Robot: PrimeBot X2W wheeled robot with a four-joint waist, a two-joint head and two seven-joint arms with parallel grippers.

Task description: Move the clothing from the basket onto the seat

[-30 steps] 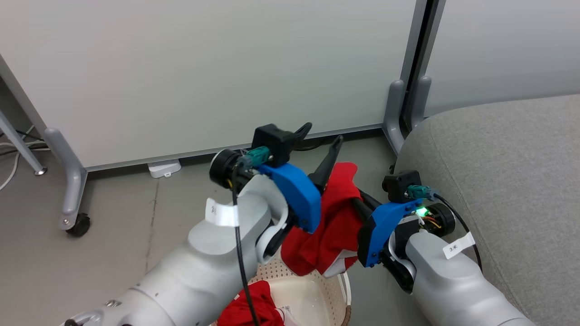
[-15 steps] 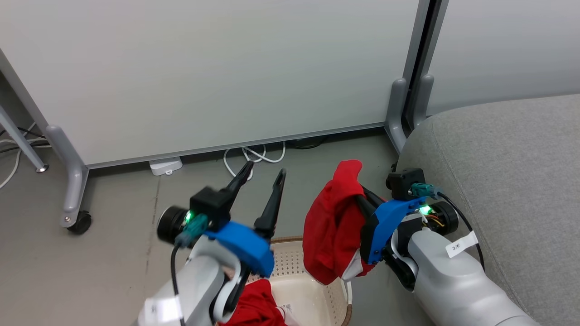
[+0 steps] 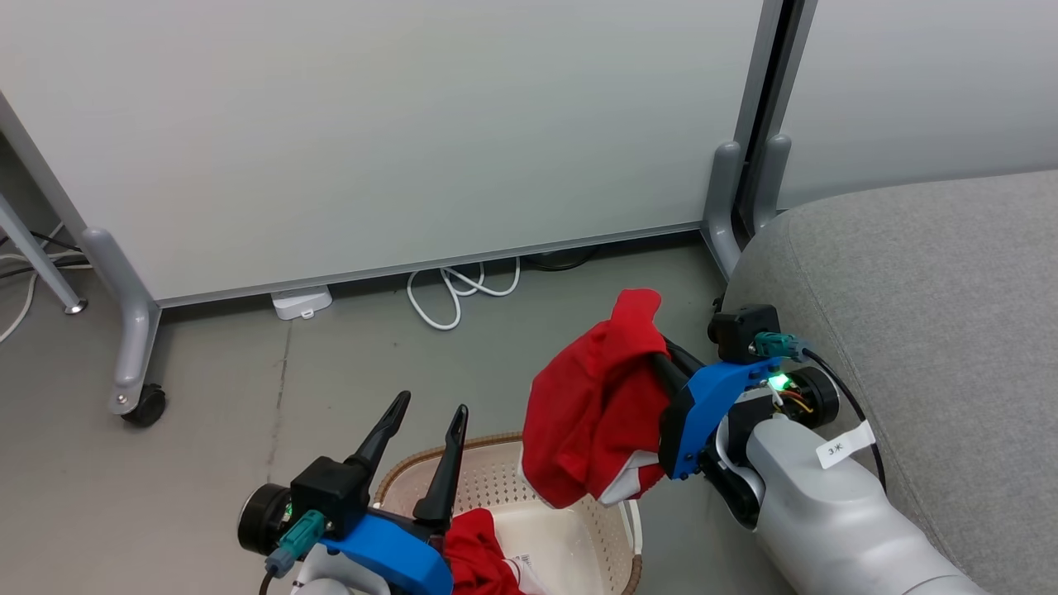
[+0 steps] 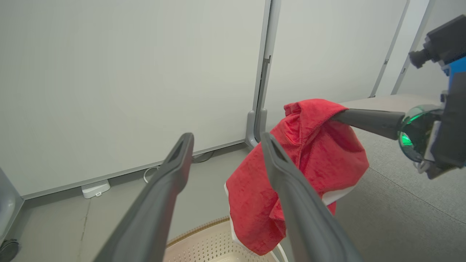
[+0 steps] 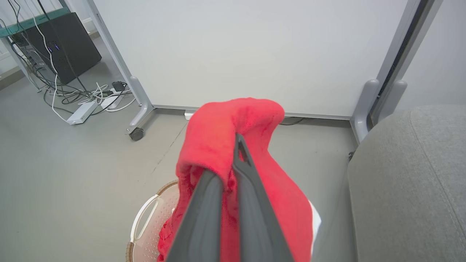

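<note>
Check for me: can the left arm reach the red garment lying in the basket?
Probably yes. The left gripper hangs open and empty at the basket, the red garment lying close beside it. The other garment, clamped in the right gripper, hangs off to the right.

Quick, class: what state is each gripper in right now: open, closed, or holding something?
Left gripper: open, holding nothing.
Right gripper: closed on the red garment, which hangs above the basket.

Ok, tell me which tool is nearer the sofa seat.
Right. The right tool, shut on a red garment, hangs just beside the seat, at its rounded edge. The open left tool sits low by the basket, farther away.
</note>
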